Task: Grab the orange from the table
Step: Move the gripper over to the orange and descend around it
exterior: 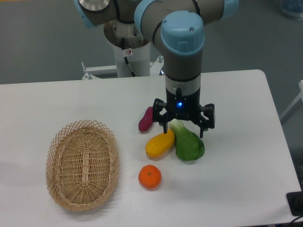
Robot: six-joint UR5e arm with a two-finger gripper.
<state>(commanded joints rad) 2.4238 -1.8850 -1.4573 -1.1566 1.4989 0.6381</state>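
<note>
Hovering over the white table [57, 101], well behind the orange: gripper [183, 128], fingers spread wide apart, nothing held between them. Left finger tip near the upper end of the yellow mango-like fruit [160, 144]; right finger tip just beyond the green leafy vegetable [187, 142]. Blue indicator light lit on the gripper body. Pale stalk of the vegetable directly under the open jaws; contact with either finger cannot be judged from this angle.

Orange [149, 176] resting on the table, toward the front edge, apart from everything else. Relative to the orange: yellow fruit just behind it, tilted up to the right; green vegetable behind and to the right, touching or nearly touching the yellow fruit; purple sweet potato [146, 119] farther behind, slightly left, upright-tilted. Oval wicker basket [81, 163] to the left of the orange, well apart, lying flat. Robot base column [128, 45] far behind, past the back edge. Dark object [295, 203] at the right front corner, cut off by the frame.
</note>
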